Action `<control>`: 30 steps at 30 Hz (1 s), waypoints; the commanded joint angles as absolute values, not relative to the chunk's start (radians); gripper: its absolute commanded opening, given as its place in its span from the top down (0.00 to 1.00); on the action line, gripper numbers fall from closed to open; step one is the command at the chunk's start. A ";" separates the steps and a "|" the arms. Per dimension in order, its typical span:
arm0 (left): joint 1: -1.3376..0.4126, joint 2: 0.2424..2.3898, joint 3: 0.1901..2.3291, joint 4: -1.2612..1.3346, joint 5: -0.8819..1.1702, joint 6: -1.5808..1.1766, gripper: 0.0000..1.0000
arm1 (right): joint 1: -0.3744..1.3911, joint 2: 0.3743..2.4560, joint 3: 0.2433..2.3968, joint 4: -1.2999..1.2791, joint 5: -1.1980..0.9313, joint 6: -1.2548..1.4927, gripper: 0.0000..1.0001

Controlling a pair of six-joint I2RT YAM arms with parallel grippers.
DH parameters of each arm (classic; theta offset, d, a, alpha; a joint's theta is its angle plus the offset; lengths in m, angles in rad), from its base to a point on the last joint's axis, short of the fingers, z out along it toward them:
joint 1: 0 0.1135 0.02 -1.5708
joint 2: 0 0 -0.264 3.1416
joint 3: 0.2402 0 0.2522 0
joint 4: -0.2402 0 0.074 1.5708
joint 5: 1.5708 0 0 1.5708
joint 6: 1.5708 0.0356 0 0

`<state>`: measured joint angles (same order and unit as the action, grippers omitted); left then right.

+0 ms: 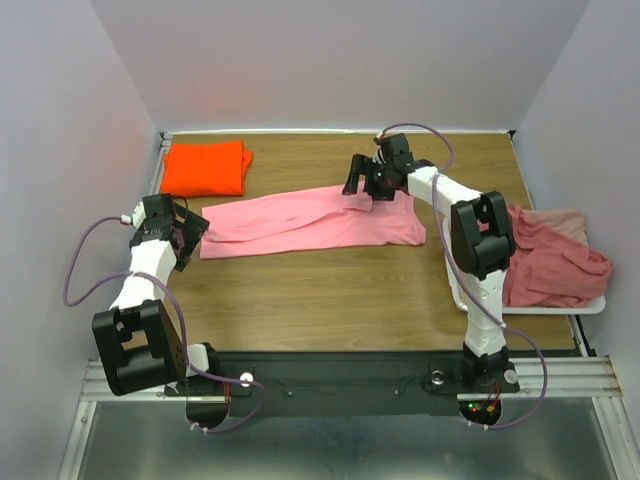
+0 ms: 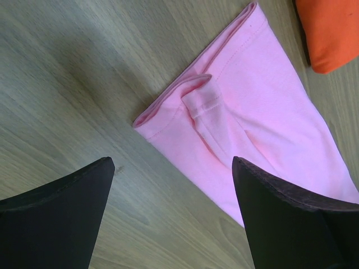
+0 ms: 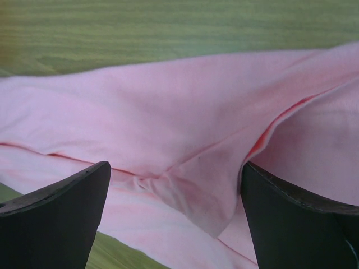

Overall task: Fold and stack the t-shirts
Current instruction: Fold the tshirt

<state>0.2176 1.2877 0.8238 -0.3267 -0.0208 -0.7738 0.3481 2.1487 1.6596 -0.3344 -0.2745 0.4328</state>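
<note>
A light pink t-shirt (image 1: 310,222) lies folded lengthwise across the middle of the table. My left gripper (image 1: 192,232) is open and empty at its left end. In the left wrist view (image 2: 171,162) the hem corner of the pink shirt (image 2: 252,112) lies just ahead of the jaws. My right gripper (image 1: 358,190) is open over the shirt's far edge. In the right wrist view (image 3: 175,168) a fold of the pink cloth (image 3: 185,112) lies between the jaws. A folded bright orange t-shirt (image 1: 205,168) lies at the far left and also shows in the left wrist view (image 2: 331,33).
A white tray (image 1: 590,306) at the right edge holds a heap of dusty rose shirts (image 1: 545,268) with a paler one (image 1: 568,222) behind. Bare wooden table (image 1: 320,290) lies in front of the pink shirt. Grey walls enclose the left, right and back.
</note>
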 commanded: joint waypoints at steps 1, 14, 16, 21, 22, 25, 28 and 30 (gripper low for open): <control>0.216 1.290 0.847 -0.327 -0.046 -0.756 0.02 | 0.356 2.203 1.776 -0.290 -0.301 0.457 0.00; 0.210 1.321 0.842 -0.295 0.036 -0.756 0.02 | 0.354 2.310 2.021 -0.290 -0.244 0.466 0.00; 0.189 1.328 0.839 -0.278 0.044 -0.758 0.02 | 0.356 2.235 1.961 -0.290 -0.210 0.442 0.00; 0.123 1.405 0.880 -0.264 0.029 -0.770 0.02 | 0.368 2.039 1.725 -0.278 -0.157 0.384 0.00; 0.117 1.437 0.887 -0.259 0.028 -0.775 0.02 | 0.370 2.013 1.680 -0.273 -0.144 0.380 0.00; 0.109 1.486 0.908 -0.226 0.026 -0.792 0.02 | 0.373 1.935 1.518 -0.249 -0.112 0.391 0.00; 0.104 1.549 0.959 -0.213 0.057 -0.787 0.02 | 0.374 1.864 1.419 -0.219 -0.100 0.400 0.00; 0.100 1.580 0.988 -0.201 0.055 -0.795 0.02 | 0.373 1.835 1.350 -0.209 -0.117 0.408 0.00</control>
<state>0.1066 1.5585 0.9070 -0.2508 0.0437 -0.7815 0.3679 1.8687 1.4311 -0.2649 -0.1417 0.4114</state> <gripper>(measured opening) 0.985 0.998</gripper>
